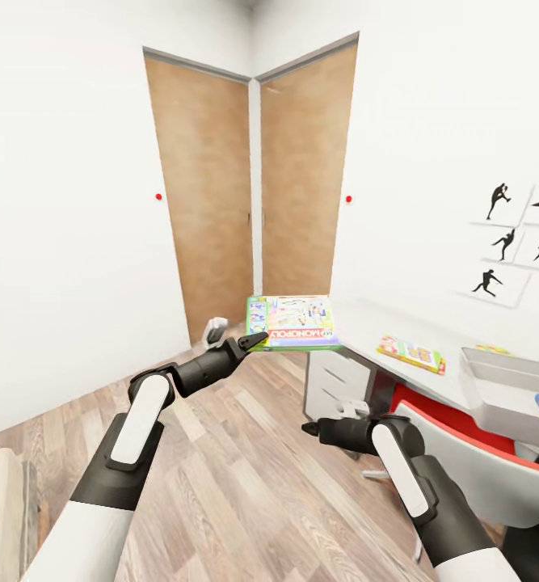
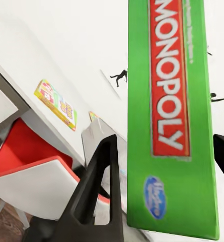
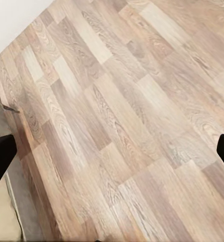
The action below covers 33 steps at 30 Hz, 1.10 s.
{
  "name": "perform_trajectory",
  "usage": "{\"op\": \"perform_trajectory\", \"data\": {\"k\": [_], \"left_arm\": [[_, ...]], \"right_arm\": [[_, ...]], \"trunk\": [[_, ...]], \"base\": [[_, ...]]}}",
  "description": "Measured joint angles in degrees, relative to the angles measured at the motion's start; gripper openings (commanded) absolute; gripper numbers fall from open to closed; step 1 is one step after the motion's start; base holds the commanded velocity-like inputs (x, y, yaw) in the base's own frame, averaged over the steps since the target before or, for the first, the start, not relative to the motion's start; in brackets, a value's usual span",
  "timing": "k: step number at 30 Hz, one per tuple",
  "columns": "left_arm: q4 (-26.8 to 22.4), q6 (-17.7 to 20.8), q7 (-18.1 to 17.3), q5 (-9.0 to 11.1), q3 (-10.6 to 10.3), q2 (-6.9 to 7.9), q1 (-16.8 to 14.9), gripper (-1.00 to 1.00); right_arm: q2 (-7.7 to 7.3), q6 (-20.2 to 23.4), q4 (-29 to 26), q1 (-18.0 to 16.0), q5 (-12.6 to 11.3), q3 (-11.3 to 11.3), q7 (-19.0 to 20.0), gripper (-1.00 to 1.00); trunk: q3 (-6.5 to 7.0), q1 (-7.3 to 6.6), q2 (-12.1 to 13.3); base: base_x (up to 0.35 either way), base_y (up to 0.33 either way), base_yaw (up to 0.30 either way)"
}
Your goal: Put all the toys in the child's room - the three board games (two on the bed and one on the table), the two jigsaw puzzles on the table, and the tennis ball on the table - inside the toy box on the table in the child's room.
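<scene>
Step in hand: carrying Monopoly box (image 1: 292, 322) to toy box (image 1: 507, 381). Left gripper (image 1: 257, 339) clamped on box edge, box held level in air beside table (image 1: 366, 323). Right gripper (image 1: 308, 428) empty, fingers spread over floor (image 3: 122, 131). Next: swing box rightward above bin, release.

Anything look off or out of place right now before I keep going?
Nothing damaged or spilled. The left tool holds the Monopoly box by one edge, level in the air, short of the table. The right tool is open over bare floor.
</scene>
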Motion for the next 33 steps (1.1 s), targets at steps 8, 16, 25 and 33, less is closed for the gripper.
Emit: {"op": "perform_trajectory", "data": {"k": [8,16,25,33], "left_arm": [[-0.04,0.0,0.0,0.01,-0.07,0.0,0.0,-1.0],[-0.04,0.0,-0.02,0.34,-0.12,-0.01,-0.02,-1.0],[-0.01,-0.01,-0.05,0.15,-0.17,-0.01,-0.02,-1.0],[0.0,-0.01,-0.06,0.02,-0.18,-0.01,-0.02,-1.0]], "right_arm": [[-0.01,0.0,0.0,0.0,0.0,0.0,0.0,1.0],[-0.05,0.07,-0.02,0.02,-0.02,-0.01,0.0,1.0],[-0.04,0.09,-0.03,0.02,-0.02,-0.02,0.0,1.0],[-0.04,0.09,-0.07,0.02,-0.02,-0.02,0.0,1.0]], "trunk": [[0.0,0.0,0.0],[0.0,-0.02,-0.01],[0.0,-0.03,-0.01],[0.0,-0.03,-0.01]], "base": [[0.0,0.0,0.29],[0.059,0.0,0.146],[0.255,0.0,0.033],[0.318,0.0,0.007]]}}
